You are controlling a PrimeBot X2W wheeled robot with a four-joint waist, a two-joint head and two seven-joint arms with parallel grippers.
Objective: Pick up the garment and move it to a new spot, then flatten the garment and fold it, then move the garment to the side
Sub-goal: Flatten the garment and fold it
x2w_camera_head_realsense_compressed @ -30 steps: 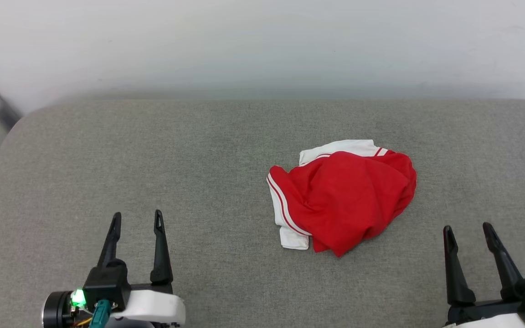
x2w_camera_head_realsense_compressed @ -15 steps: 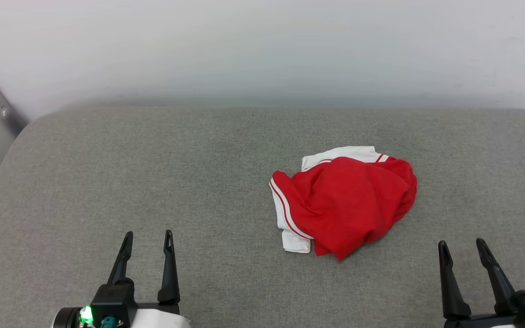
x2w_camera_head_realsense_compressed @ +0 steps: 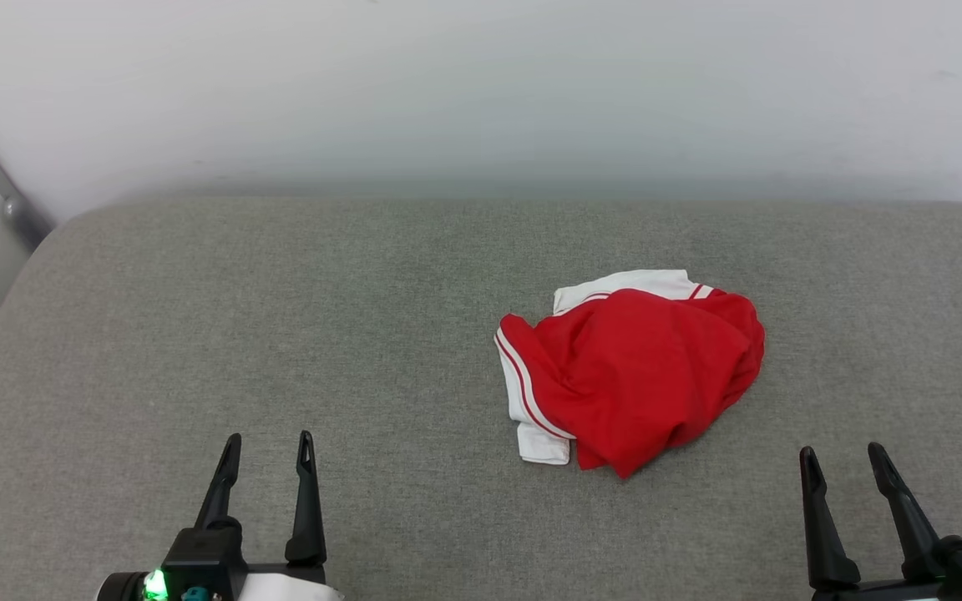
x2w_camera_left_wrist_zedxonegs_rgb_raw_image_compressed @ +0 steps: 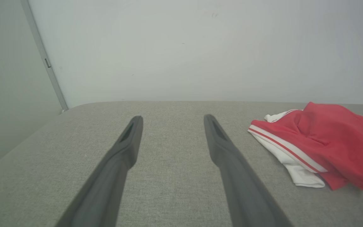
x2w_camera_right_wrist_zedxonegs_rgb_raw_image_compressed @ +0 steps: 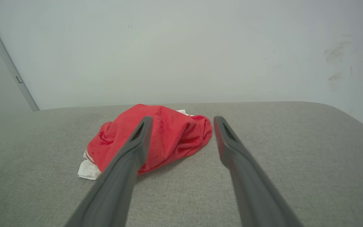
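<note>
Red jersey T-shirt (x2w_camera_head_realsense_compressed: 635, 376) lies crumpled at 2 o'clock on the grey cushion (x2w_camera_head_realsense_compressed: 281, 334). Left gripper (x2w_camera_head_realsense_compressed: 267, 446) and right gripper (x2w_camera_head_realsense_compressed: 843, 459) both spread, empty. Soft, light fabric; best pinched at a raised fold.

One garment (x2w_camera_head_realsense_compressed: 640, 376); left hand (x2w_camera_head_realsense_compressed: 270, 437), right hand (x2w_camera_head_realsense_compressed: 841, 452): two.

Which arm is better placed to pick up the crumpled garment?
Likely right. The right pincer, open, is nearer the garment, which lies right of centre; the left pincer is farther off.
</note>
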